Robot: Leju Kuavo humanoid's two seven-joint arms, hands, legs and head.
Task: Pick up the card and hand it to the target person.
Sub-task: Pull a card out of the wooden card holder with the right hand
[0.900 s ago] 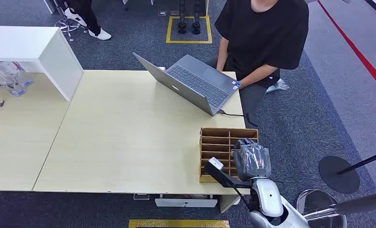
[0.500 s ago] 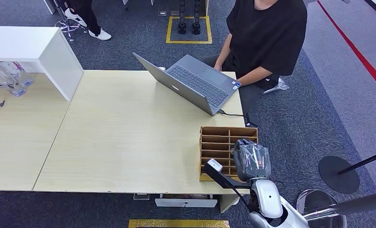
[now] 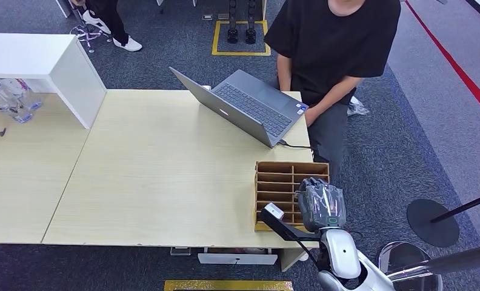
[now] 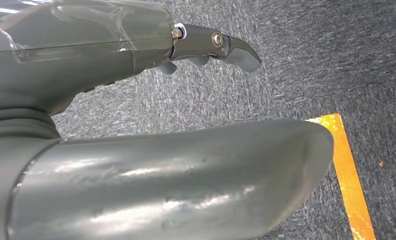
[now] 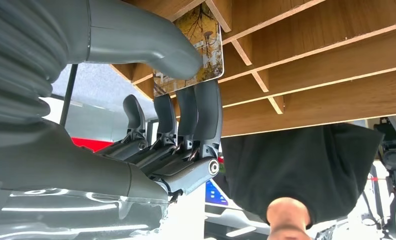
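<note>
1. The right robot hand [image 5: 186,107] pinches the yellow printed card [image 5: 198,47], part-way inside the brown wooden slotted organiser [image 3: 274,182].
2. Risk: the card could snag the divider beside the fingers and slip free.
3. The left robot hand [image 4: 136,45] hangs, holding nothing.

The right hand [image 3: 321,204] reaches into the wooden slotted rack [image 3: 280,182] at the table's [image 3: 153,176] corner, near a person [image 3: 331,48] and an open laptop [image 3: 243,106].
</note>
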